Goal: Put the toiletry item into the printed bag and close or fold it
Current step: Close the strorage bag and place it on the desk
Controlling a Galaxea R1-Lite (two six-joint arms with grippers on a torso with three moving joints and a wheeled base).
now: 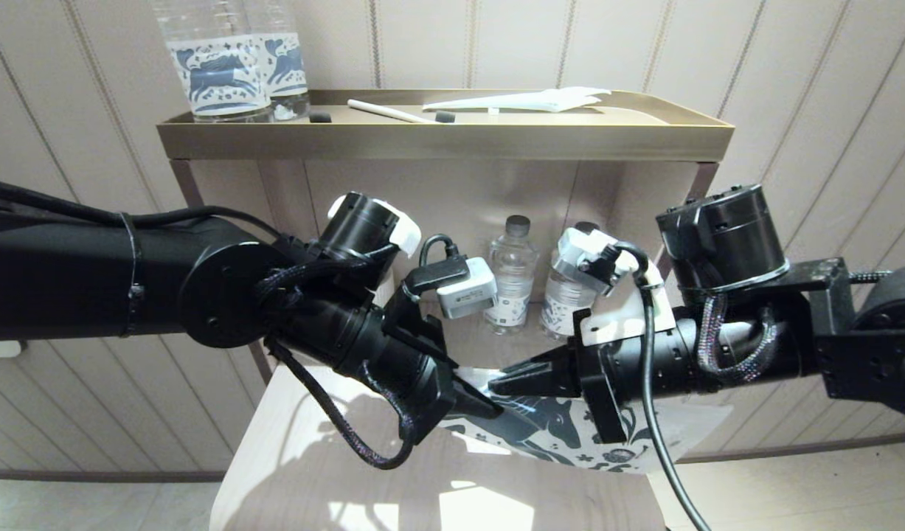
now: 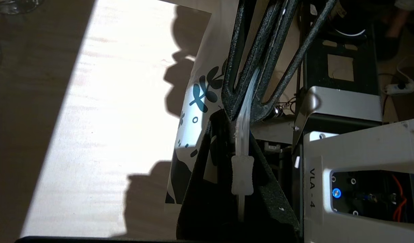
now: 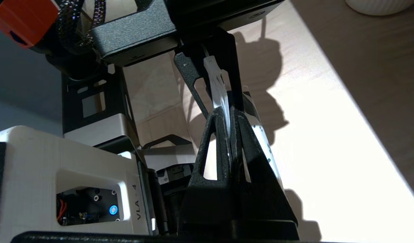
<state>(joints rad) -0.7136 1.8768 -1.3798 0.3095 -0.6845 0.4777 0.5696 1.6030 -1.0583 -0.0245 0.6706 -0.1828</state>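
The printed bag point(image 1: 563, 435), white with a dark blue horse, hangs over the light wood table point(image 1: 312, 457), held by its top edge between both grippers. My left gripper point(image 1: 485, 405) is shut on the bag's clear zip strip, right at the white slider point(image 2: 242, 175). My right gripper point(image 1: 500, 385) faces it tip to tip and is shut on the same strip point(image 3: 223, 101). In the left wrist view the bag's printed side point(image 2: 196, 101) shows beside the fingers point(image 2: 207, 175). What the bag holds is hidden.
A gold tray shelf point(image 1: 445, 140) above carries two clear bottles with blue horse labels point(image 1: 216, 74), a white stick point(image 1: 389, 112) and a flat white packet point(image 1: 526, 99). Two small water bottles point(image 1: 512, 280) stand at the back of the lower shelf.
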